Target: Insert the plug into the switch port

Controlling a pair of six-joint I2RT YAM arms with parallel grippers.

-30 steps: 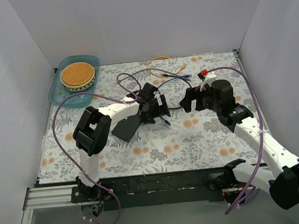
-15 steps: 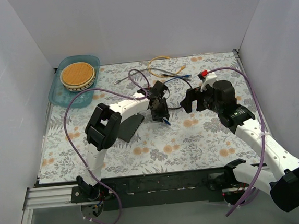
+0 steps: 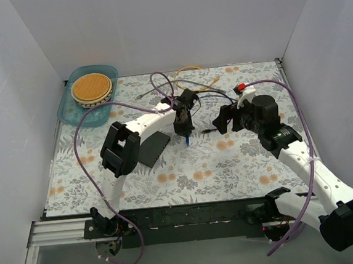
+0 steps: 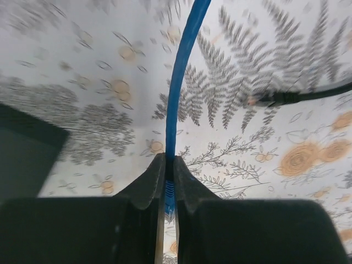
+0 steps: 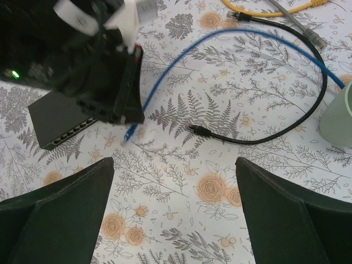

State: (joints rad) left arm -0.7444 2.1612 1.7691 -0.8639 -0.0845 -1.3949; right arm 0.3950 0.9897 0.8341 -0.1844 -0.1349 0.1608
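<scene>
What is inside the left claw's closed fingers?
A blue cable, pinched by the left claw. Only a sliver shows between the fingers; the rest of that stretch is covered.

Floral table mat (image 3: 229, 170) carries the switch (image 3: 152, 149) left of centre, teal tray (image 3: 68, 113) in far-left corner, yellow cable (image 3: 186, 68), grey cable (image 5: 308, 30), black cable (image 5: 220, 137) loose toward the back.

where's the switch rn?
Top view: the switch lies flat on the floral mat, left of centre, just left of the left gripper holding the blue cable.
</scene>
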